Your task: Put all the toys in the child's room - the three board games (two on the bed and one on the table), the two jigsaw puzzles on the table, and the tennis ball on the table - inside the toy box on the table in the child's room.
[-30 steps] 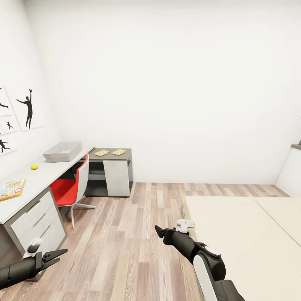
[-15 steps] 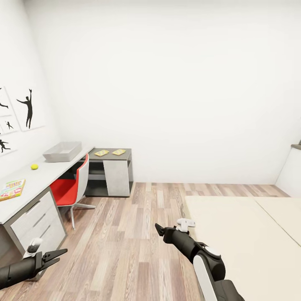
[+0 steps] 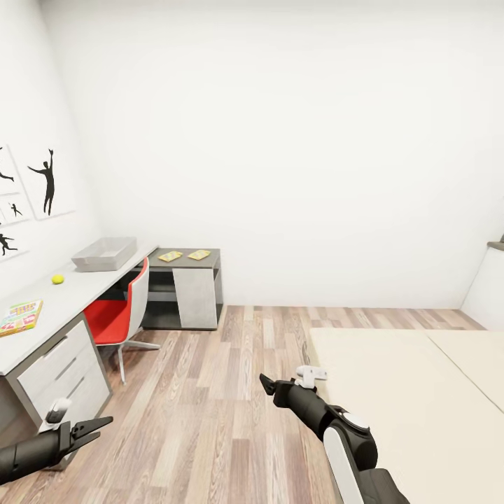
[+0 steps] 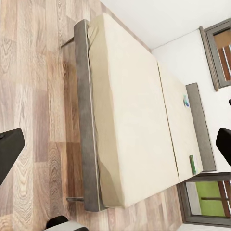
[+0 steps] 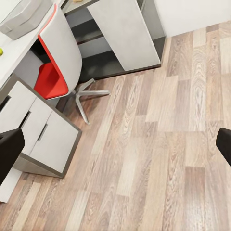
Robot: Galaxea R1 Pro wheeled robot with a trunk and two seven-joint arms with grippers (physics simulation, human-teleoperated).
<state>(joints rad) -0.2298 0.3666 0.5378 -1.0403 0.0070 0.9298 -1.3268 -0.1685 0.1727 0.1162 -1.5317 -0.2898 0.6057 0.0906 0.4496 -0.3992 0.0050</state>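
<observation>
The bed (image 3: 420,413) ran off the head view's right edge. Two little game boxes (image 4: 193,164) by its headboard were way too small to read. The toy box (image 5: 24,17) got cropped in the right wrist view.

The left gripper (image 3: 94,427) is at about 7 o'clock in the head view, on a low dark arm, with its fingers spread apart. The right gripper (image 3: 288,381) is near 6 o'clock, also apart, on a bent forearm.
</observation>
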